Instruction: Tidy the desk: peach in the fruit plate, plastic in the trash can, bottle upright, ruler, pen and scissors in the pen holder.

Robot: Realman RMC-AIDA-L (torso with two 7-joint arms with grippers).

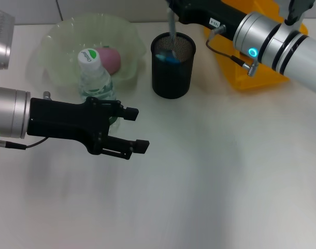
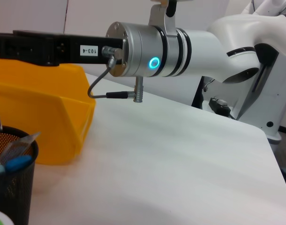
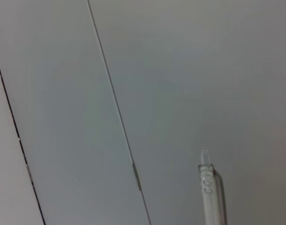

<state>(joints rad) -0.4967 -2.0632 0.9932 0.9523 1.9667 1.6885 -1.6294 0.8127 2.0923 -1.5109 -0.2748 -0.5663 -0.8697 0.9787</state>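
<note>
Pen (image 1: 171, 23) held upright over the black mesh pen holder (image 1: 172, 70).
Right hand (image 1: 174, 8) seemingly clamped on it; left hand (image 1: 139, 129) open above the counter (image 1: 225, 176), beside the upright bottle (image 1: 95, 78).

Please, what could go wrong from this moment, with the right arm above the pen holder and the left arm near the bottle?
1. The right pincer holds a slim clear item, a pen, over the pen holder. It could catch on the rim or tip the holder.
2. The open left pincer sits close to the upright bottle, which stands by the fruit plate. A careless swing might knock the bottle over.
</note>
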